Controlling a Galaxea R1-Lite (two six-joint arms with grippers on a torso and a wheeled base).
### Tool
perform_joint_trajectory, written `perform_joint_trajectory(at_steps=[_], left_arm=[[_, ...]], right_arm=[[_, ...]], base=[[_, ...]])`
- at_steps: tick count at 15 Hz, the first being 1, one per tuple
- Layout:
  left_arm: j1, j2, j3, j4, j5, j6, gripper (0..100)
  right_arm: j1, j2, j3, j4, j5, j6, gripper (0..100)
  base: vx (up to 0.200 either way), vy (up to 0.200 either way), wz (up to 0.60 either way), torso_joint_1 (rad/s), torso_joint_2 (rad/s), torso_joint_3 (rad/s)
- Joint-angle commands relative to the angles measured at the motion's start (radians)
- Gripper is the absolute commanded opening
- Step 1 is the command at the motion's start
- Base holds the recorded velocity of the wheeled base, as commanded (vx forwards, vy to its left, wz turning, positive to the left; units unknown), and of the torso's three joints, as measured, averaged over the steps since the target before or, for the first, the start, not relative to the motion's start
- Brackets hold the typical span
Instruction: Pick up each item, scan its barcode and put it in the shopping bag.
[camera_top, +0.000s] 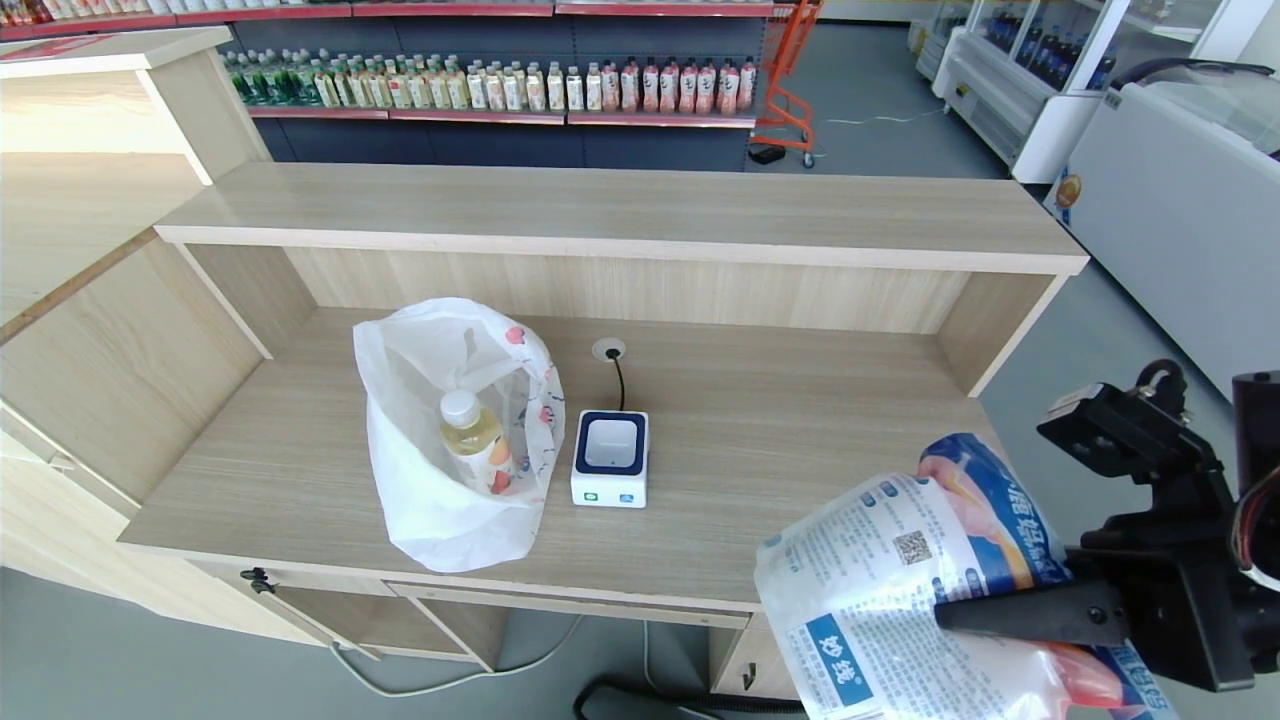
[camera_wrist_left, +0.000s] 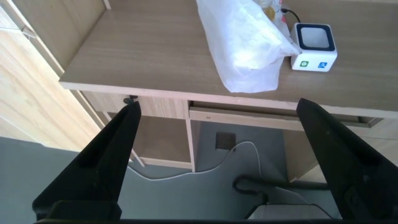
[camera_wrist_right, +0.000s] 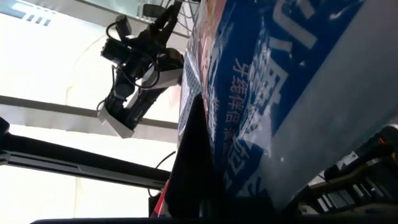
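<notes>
A white plastic shopping bag (camera_top: 440, 500) stands open on the wooden desk (camera_top: 800, 440), and a bottle (camera_top: 476, 440) with a white cap stands upright inside it. Just right of the bag sits a white-and-blue barcode scanner (camera_top: 610, 457), window facing up. My right gripper (camera_top: 950, 615) is shut on a blue-and-white packet of dental floss, held off the desk's front right corner, printed side up. In the right wrist view the packet (camera_wrist_right: 298, 93) lies against a dark finger (camera_wrist_right: 193, 168). My left gripper (camera_wrist_left: 214, 168) hangs open in front of the desk's front edge, with the bag (camera_wrist_left: 245, 43) and scanner (camera_wrist_left: 315, 45) beyond it.
A raised counter shelf (camera_top: 620, 215) and side walls enclose the desk at the back and both sides. A black cable (camera_top: 619, 385) runs from the scanner to a hole in the desktop. Shelves of bottles (camera_top: 490, 88), an orange cart (camera_top: 790, 80) and freezers (camera_top: 1170, 190) stand behind.
</notes>
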Motion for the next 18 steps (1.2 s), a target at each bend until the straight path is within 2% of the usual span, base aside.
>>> perform_joint_trajectory(at_steps=[1, 4, 5, 6, 8, 9, 10, 11, 12, 15, 16, 18], left_arm=[[0.000, 0.000, 0.000, 0.000, 0.001, -0.002, 100], [0.000, 0.000, 0.000, 0.000, 0.001, 0.000, 100], [0.000, 0.000, 0.000, 0.000, 0.001, 0.000, 100], [0.000, 0.000, 0.000, 0.000, 0.001, 0.000, 100], [0.000, 0.000, 0.000, 0.000, 0.001, 0.000, 100], [0.000, 0.000, 0.000, 0.000, 0.001, 0.000, 100], [0.000, 0.000, 0.000, 0.000, 0.001, -0.002, 100], [0.000, 0.000, 0.000, 0.000, 0.001, 0.000, 100], [0.000, 0.000, 0.000, 0.000, 0.001, -0.002, 100], [0.000, 0.000, 0.000, 0.000, 0.001, 0.000, 100], [0.000, 0.000, 0.000, 0.000, 0.001, 0.000, 100], [0.000, 0.000, 0.000, 0.000, 0.001, 0.000, 100]], right_arm=[[0.000, 0.002, 0.001, 0.000, 0.001, -0.009, 0], [-0.001, 0.006, 0.011, 0.000, -0.001, -0.048, 0], [-0.014, 0.015, 0.014, -0.004, -0.019, -0.109, 0], [-0.024, 0.031, 0.009, -0.004, -0.084, -0.220, 0], [-0.087, 0.064, 0.009, -0.027, -0.282, -0.568, 0], [-0.136, 0.061, 0.008, -0.028, -0.368, -0.692, 0], [-0.199, 0.037, 0.014, -0.030, -0.567, -0.853, 0], [-0.210, -0.001, 0.020, -0.030, -0.711, -0.930, 0], [-0.215, -0.023, 0.031, -0.030, -0.760, -0.967, 0], [-0.221, -0.066, 0.060, -0.031, -0.783, -1.071, 0], [-0.221, -0.084, 0.066, -0.031, -0.800, -1.168, 0], [-0.221, -0.087, 0.060, -0.036, -0.805, -1.224, 0]], base=[[0.000, 0.000, 0.00, 0.000, 0.00, 0.000], [0.000, 0.000, 0.00, 0.000, 0.00, 0.000], [0.000, 0.000, 0.00, 0.000, 0.00, 0.000], [0.000, 0.000, 0.00, 0.000, 0.00, 0.000], [0.000, 0.000, 0.00, 0.000, 0.00, 0.000], [0.000, 0.000, 0.00, 0.000, 0.00, 0.000], [0.000, 0.000, 0.00, 0.000, 0.00, 0.000], [0.000, 0.000, 0.00, 0.000, 0.00, 0.000], [0.000, 0.000, 0.00, 0.000, 0.00, 0.000], [0.000, 0.000, 0.00, 0.000, 0.00, 0.000], [0.000, 0.000, 0.00, 0.000, 0.00, 0.000], [0.000, 0.000, 0.00, 0.000, 0.00, 0.000]])
